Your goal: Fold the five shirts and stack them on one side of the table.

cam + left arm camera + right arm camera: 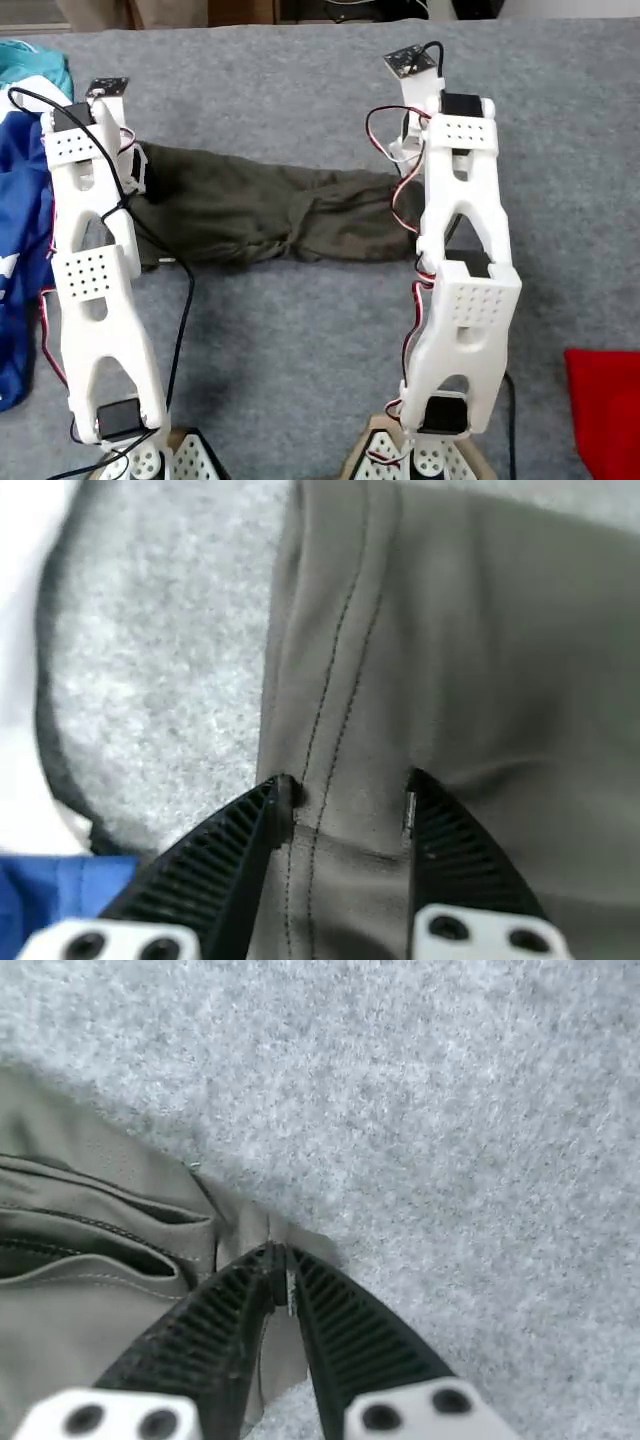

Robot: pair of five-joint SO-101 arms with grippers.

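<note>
An olive shirt (265,212) lies bunched in a long strip across the grey table, stretched between the two arms. My left gripper (345,800) stands open over the shirt's left end (480,660), its fingertips (272,802) set down either side of a stitched seam. In the high view that gripper (135,170) sits at the strip's left end. My right gripper (280,1265) is shut on a thin corner of the olive shirt (90,1220) at the strip's right end (405,195), low over the table.
A blue shirt (20,230) and a teal shirt (35,62) lie heaped at the table's left edge; blue cloth (50,885) is close to my left gripper. A red shirt (605,410) lies at the front right. Grey felt (300,340) covers the table.
</note>
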